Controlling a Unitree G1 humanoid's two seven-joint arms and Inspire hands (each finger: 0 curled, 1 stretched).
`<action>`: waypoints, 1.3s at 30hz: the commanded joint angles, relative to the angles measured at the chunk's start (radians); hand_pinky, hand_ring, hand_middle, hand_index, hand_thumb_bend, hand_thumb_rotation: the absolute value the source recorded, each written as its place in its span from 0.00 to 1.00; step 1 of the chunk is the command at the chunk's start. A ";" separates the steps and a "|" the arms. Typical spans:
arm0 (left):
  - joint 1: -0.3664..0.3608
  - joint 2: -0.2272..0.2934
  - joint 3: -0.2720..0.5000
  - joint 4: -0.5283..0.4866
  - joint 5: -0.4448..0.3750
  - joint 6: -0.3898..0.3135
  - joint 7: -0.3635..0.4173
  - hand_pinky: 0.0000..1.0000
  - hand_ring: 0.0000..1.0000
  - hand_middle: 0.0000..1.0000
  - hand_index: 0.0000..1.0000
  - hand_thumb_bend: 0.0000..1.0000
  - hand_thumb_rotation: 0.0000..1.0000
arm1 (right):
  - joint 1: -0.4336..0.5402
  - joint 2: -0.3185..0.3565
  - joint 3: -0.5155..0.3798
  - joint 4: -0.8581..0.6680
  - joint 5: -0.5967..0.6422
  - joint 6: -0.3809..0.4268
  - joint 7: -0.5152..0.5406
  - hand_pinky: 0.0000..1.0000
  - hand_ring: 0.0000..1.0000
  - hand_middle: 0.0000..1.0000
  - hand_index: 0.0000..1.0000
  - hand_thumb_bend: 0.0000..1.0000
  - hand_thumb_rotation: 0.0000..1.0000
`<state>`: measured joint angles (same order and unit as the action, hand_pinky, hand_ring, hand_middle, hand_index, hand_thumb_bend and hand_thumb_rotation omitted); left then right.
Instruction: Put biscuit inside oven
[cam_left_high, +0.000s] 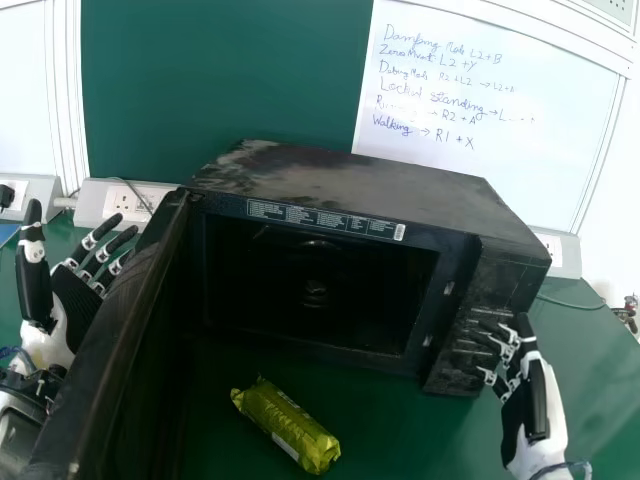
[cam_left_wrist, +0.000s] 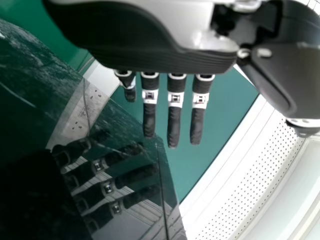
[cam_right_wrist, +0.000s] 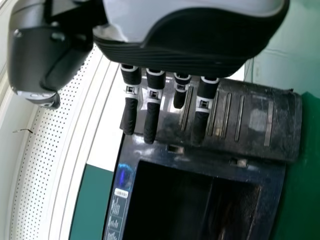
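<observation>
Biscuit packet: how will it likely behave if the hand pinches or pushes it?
The biscuit packet looks like a filled, tube-like roll, so it will probably hold its shape when lifted. Its shiny wrapper may slip under light contact. Lying on its rounded side, it could well roll if pushed across its length.

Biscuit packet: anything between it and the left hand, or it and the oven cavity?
The open oven door stands between the left hand and the packet. Toward the cavity, only the oven's lower front edge lies in the way.
</observation>
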<state>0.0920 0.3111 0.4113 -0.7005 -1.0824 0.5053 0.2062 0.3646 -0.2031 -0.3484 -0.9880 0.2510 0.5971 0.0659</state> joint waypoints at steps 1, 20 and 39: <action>-0.003 0.005 -0.002 0.003 -0.005 -0.005 -0.007 0.86 0.78 0.73 0.73 0.56 0.21 | -0.017 -0.006 0.005 0.002 0.006 0.008 0.002 0.61 0.69 0.70 0.74 0.78 0.18; -0.001 0.003 -0.005 0.003 -0.008 -0.006 -0.007 0.84 0.76 0.72 0.72 0.57 0.21 | -0.025 -0.047 0.086 -0.019 -0.049 0.013 0.017 0.65 0.73 0.73 0.74 0.85 0.20; 0.005 -0.002 -0.003 0.008 -0.003 -0.013 -0.021 0.88 0.78 0.74 0.75 0.51 0.23 | -0.075 -0.073 0.245 -0.059 -0.135 0.070 0.013 0.64 0.72 0.75 0.77 0.82 0.19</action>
<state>0.0968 0.3120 0.4111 -0.6977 -1.0821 0.5049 0.1991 0.3091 -0.2685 -0.1126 -1.0411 0.1250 0.6578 0.0792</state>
